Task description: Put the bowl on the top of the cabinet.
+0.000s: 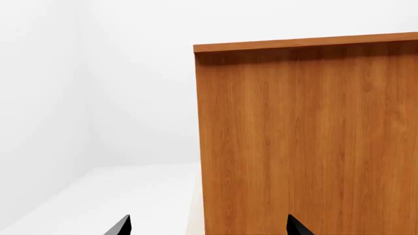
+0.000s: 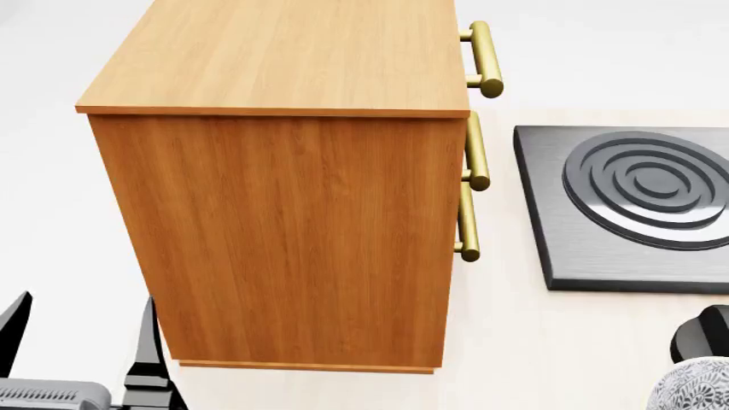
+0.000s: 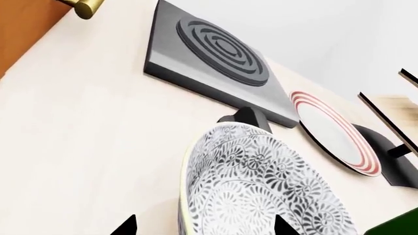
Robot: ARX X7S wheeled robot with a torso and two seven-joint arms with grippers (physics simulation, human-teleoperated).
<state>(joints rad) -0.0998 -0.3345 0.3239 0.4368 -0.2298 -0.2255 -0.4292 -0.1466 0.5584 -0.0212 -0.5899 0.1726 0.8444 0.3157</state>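
Note:
The bowl [image 3: 261,186], white with a dense grey speckled pattern, fills the lower right wrist view; only its edge [image 2: 695,389] shows at the head view's bottom right corner. My right gripper [image 3: 205,226] is open, one fingertip outside the bowl's rim and the other over its inside. The orange-brown cabinet [image 2: 285,231] stands on the pale counter, its flat top [image 2: 285,51] bare and its brass handles [image 2: 484,60] on the right. My left gripper [image 2: 80,342] is open and empty beside the cabinet's left side [image 1: 307,137]; its tips [image 1: 207,226] show low.
A dark square burner plate [image 2: 638,205] with raised rings lies right of the cabinet and shows in the right wrist view [image 3: 216,54]. A small black object [image 3: 247,117] sits just behind the bowl. A red-ringed plate [image 3: 333,129] leans by a black stand [image 3: 392,156].

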